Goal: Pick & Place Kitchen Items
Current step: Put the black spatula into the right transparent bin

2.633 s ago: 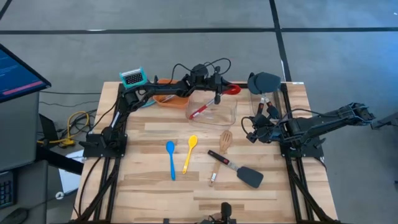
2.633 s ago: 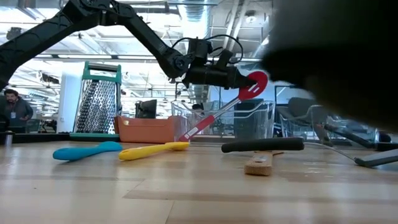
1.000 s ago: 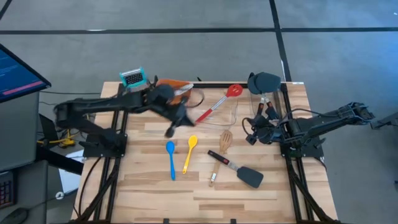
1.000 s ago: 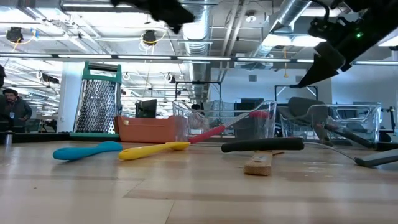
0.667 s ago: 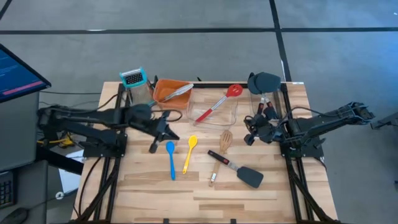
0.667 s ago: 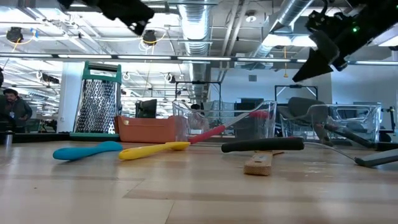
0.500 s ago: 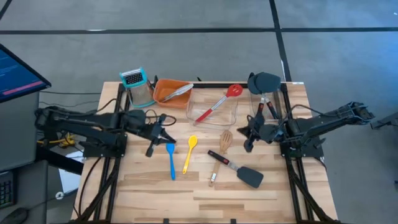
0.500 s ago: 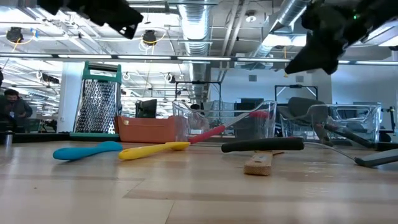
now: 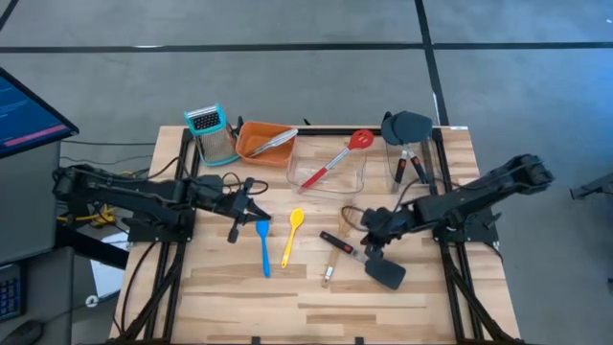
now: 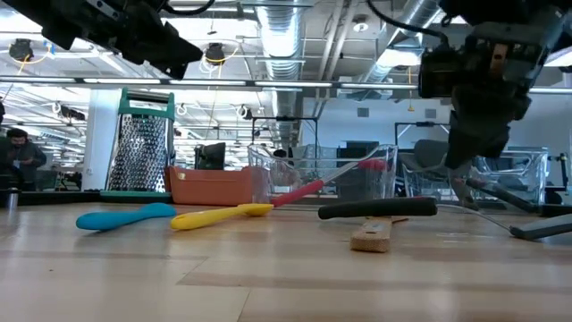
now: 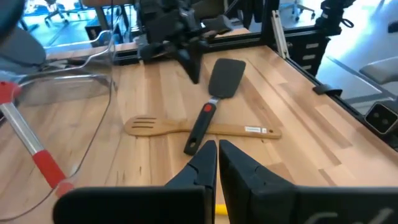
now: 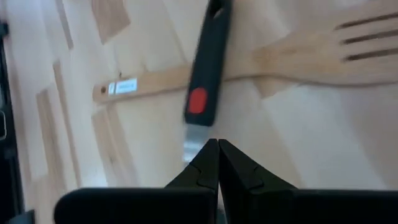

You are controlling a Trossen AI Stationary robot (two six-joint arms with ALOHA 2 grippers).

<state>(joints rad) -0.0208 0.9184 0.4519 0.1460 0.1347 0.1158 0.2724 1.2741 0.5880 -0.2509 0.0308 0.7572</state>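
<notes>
A: Black spatula point(image 9: 367, 260) lies mid-table, crossing the wooden fork spatula point(image 9: 340, 240). Looks light, stiff, smooth; take its black handle.

B: Right gripper point(image 9: 369, 237) hovers over that handle, fingers pressed together, holding nothing. Left gripper point(image 9: 233, 230), likewise closed and empty, waits beside the blue spoon point(image 9: 263, 244). The wooden piece beneath may shift

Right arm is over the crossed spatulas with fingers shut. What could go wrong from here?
1. The right gripper hangs shut above the black spatula; descending that way would likely shove rather than grasp it.
2. The black spatula lies across the wooden fork spatula, so a grasp may catch or drag both.
3. The left gripper sits shut near the blue spoon and could nudge it only if lowered.
</notes>
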